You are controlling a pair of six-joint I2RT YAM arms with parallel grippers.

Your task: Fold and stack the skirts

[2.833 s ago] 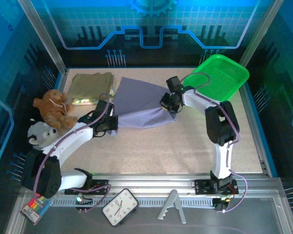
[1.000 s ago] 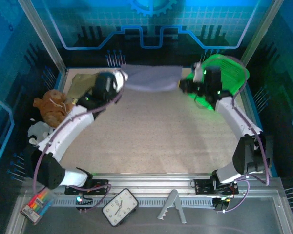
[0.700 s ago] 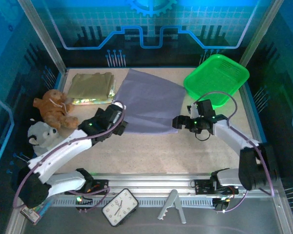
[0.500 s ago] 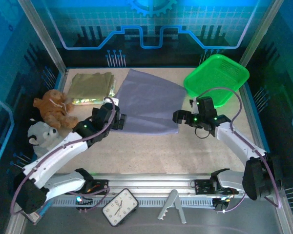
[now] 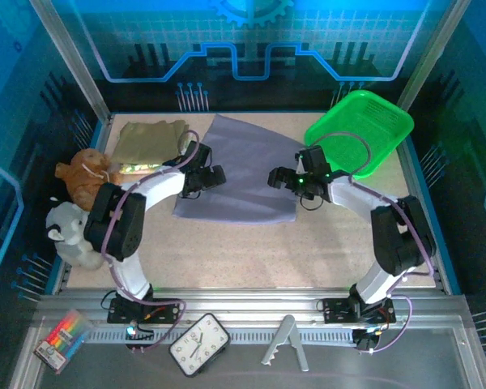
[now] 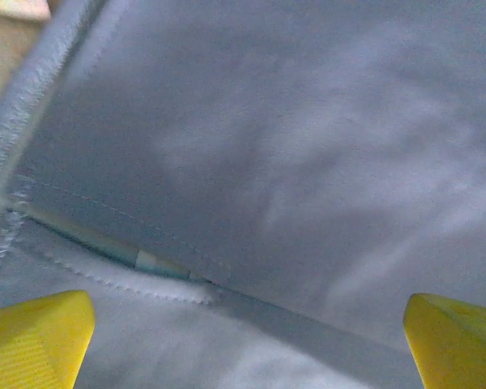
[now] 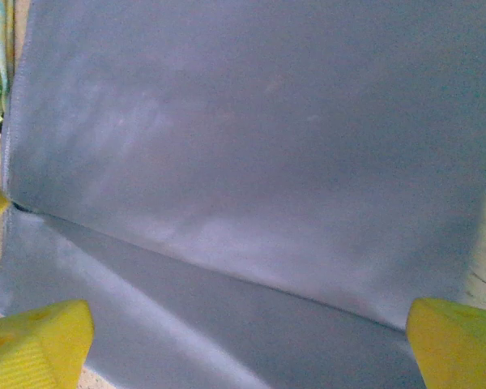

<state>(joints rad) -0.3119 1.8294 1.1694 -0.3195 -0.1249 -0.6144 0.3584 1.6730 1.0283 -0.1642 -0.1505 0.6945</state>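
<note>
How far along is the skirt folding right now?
Looks done: the olive-khaki cloth skirt lies folded at the back left on the pale floral-print skirt, whose edge peeks out. In hand: the lavender-grey cloth skirt lies mid-table with one fold showing, the left end effector and right end effector open at its sides. Remaining: finishing its folds and stacking it on the pile.

light: strong blue-cyan cast overhead, frame edges dark | table centre evenly lit, soft shadows | wrist views: super close, kinda blurry, no glare
</note>
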